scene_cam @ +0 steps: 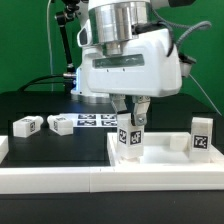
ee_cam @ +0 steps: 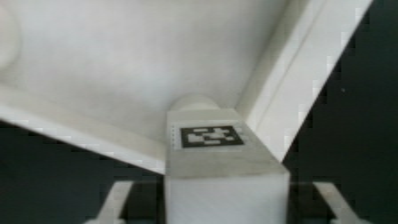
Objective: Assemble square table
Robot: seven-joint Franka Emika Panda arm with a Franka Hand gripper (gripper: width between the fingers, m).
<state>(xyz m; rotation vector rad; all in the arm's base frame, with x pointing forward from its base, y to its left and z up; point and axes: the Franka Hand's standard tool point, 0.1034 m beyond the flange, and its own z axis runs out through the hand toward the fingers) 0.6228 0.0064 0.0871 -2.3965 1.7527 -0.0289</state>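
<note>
Exterior view: the tool (scene_cam: 131, 124) points straight down over the front part of the black counter (scene_cam: 60, 150). Its two fingers (scene_cam: 142, 112) are partway together and clamped on a white block leg (scene_cam: 131, 142), one finger on each flank. That leg is upright, its square tag facing the camera. Its lower end is at the square tabletop slab (scene_cam: 165, 160), close to the slab's corner on the exterior view's left. I cannot tell whether it presses on the slab or sits a hair above it.

The slab lies flat by the counter's front edge, toward the exterior view's right, against a long white border rail (scene_cam: 50, 180). A second leg (scene_cam: 201, 136) stands upright on the slab, well apart from the held one. A third leg (scene_cam: 27, 125) and a fourth leg (scene_cam: 60, 124) lie on the bare counter toward the exterior view's left, just beside the marker board (scene_cam: 92, 121).

Wrist view: the held leg's tagged face (ee_cam: 215, 137) fills the middle. Beyond it is the slab's flat face (ee_cam: 107, 70), and its raised rim (ee_cam: 311, 60) closes in to a corner.
</note>
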